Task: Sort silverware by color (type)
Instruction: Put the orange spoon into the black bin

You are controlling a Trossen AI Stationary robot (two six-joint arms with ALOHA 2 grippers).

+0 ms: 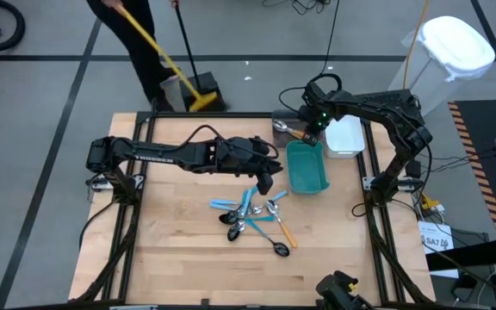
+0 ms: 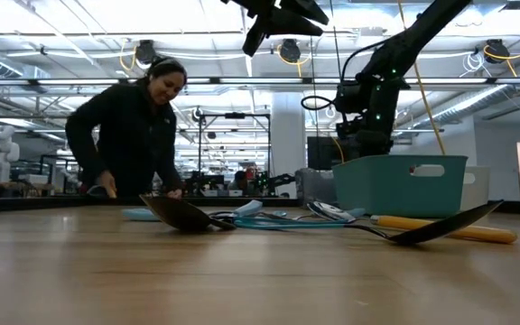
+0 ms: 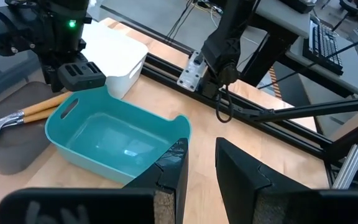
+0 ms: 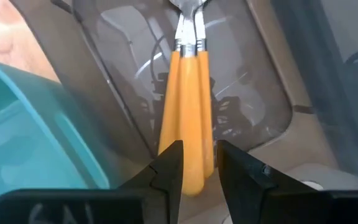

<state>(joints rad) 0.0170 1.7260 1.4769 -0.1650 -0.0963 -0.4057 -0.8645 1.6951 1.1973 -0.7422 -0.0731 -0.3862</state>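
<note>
R pincer [image 4: 193,163] over gray bin [image 4: 253,93], slightly open above 3 orange utensils [image 4: 188,112]. L pincer [image 3: 199,163] empty, narrow gap, by teal bin [image 3: 73,140]

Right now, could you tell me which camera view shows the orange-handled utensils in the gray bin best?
The right wrist view: three orange handles fill the picture, side by side over the gray bin, just ahead of the right gripper. The left wrist view shows them sideways, farther off. The high view shows them small, under that gripper. The low view hides them behind the teal bin.
</note>
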